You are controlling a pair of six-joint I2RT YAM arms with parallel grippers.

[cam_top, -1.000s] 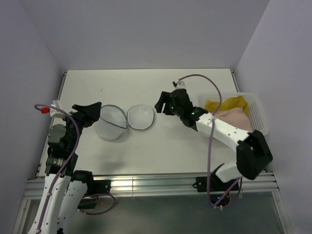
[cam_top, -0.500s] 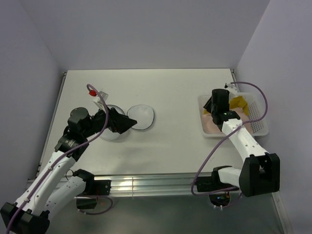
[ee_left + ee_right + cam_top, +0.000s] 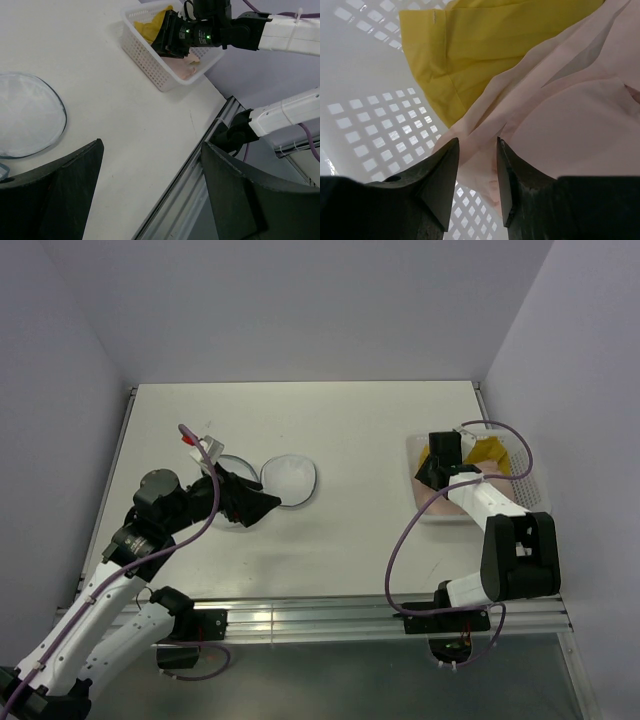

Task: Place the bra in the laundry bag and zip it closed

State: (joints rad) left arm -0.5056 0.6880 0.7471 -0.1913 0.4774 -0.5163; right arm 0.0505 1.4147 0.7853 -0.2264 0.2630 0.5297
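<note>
The laundry bag (image 3: 291, 480) lies open on the table as two round white mesh halves with dark zip rims. One half shows in the left wrist view (image 3: 25, 120). My left gripper (image 3: 257, 505) is wide open and empty, hovering over the bag's left half (image 3: 150, 200). My right gripper (image 3: 432, 468) is down in the white basket. Its fingers are nearly together (image 3: 477, 142) with a fold of the pale pink bra (image 3: 560, 125) pinched between them. The bra also shows in the left wrist view (image 3: 182, 70).
The white lattice basket (image 3: 530, 495) stands at the table's right edge (image 3: 150, 65) and also holds a yellow garment (image 3: 490, 452) (image 3: 485, 50). A metal rail (image 3: 320, 615) runs along the near edge. Walls close in the left, back and right sides.
My right gripper has gone from beside the bag across to the basket and settled lower into it on the pink fabric. My left arm swung over the bag.
</note>
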